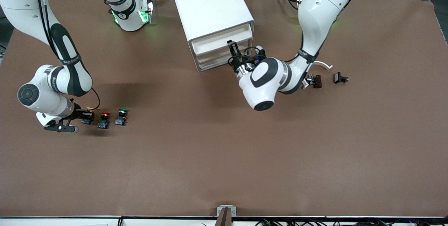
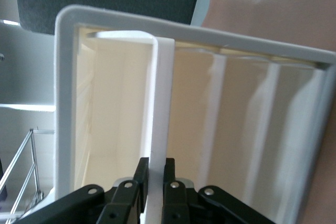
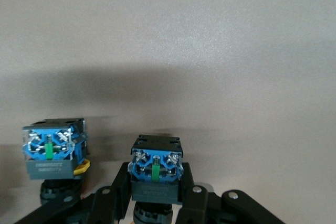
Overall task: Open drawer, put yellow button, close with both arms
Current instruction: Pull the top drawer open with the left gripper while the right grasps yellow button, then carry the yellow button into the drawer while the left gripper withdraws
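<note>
White drawer (image 1: 224,42) front sits clamped in the left gripper (image 1: 232,49) for pulling, while the right gripper (image 1: 85,115) pinches the yellow button (image 1: 87,114) for lifting.

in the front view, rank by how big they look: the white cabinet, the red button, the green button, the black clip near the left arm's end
1. The white cabinet, by far the largest.
2. The black clip.
3. The red button and green button look alike in size; no ranking between them, and they are only slightly smaller than the clip.
</note>
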Motion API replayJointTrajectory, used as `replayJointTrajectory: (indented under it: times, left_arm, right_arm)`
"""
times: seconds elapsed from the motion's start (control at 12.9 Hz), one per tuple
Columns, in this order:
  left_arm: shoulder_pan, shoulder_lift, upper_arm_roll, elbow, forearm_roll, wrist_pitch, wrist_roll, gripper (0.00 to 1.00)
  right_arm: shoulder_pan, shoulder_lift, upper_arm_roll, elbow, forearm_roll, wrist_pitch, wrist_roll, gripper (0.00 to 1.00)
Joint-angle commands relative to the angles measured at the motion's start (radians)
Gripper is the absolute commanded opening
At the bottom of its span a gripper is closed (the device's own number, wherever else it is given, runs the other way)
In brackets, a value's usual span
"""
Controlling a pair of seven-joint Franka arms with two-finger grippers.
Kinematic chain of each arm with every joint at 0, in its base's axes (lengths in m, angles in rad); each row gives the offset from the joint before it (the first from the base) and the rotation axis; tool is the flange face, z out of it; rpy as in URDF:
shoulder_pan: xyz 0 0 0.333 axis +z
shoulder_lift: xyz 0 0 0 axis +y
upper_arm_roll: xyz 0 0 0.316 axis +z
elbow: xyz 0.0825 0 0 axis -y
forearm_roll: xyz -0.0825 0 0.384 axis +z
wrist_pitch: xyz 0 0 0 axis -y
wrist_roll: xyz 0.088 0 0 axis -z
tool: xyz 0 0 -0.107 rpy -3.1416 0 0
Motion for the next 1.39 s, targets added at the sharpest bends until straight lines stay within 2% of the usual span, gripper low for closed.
replayJointTrajectory:
  times: [0.0, 0.31, 0.54, 0.62, 0.7, 0.77, 1.0, 1.08, 1.31]
  left_arm:
    - [0.076, -0.013, 0.014, 0.027, -0.006, 0.009, -0.024, 0.1]
    - [0.166, -0.01, 0.014, 0.054, -0.002, -0.023, -0.039, 0.1]
    - [0.216, -0.01, 0.014, 0.071, -0.002, -0.023, -0.038, 0.11]
    - [0.223, -0.008, 0.014, 0.076, -0.001, -0.023, -0.038, 0.24]
    - [0.226, -0.004, 0.014, 0.087, -0.001, -0.023, -0.038, 0.55]
    - [0.228, -0.002, 0.014, 0.09, -0.001, -0.023, -0.038, 1.0]
    - [0.252, -0.008, 0.012, 0.107, 0.001, -0.026, -0.035, 1.0]
    - [0.257, -0.005, 0.014, 0.139, 0.011, -0.04, -0.03, 1.0]
    - [0.278, -0.007, 0.064, 0.246, 0.024, -0.045, -0.003, 1.0]
  right_arm:
    - [-0.005, -0.069, 0.011, 0.011, -0.004, -0.117, 0.009, 0.39]
    - [0.041, -0.175, 0.014, 0.016, -0.004, -0.292, 0.126, 0.39]
    - [0.11, -0.267, 0.014, 0.071, -0.004, -0.514, 0.278, 0.39]
    - [0.141, -0.287, 0.014, 0.107, -0.004, -0.614, 0.333, 0.39]
    - [0.17, -0.298, 0.014, 0.152, -0.005, -0.71, 0.396, 0.39]
    - [0.197, -0.303, 0.016, 0.198, -0.005, -0.795, 0.458, 0.39]
    - [0.331, -0.303, 0.016, 0.343, -0.004, -1.011, 0.677, 0.36]
    - [0.386, -0.301, 0.016, 0.383, -0.004, -1.059, 0.772, 0.36]
    - [0.565, -0.3, 0.017, 0.445, 0.001, -1.121, 1.072, 0.36]
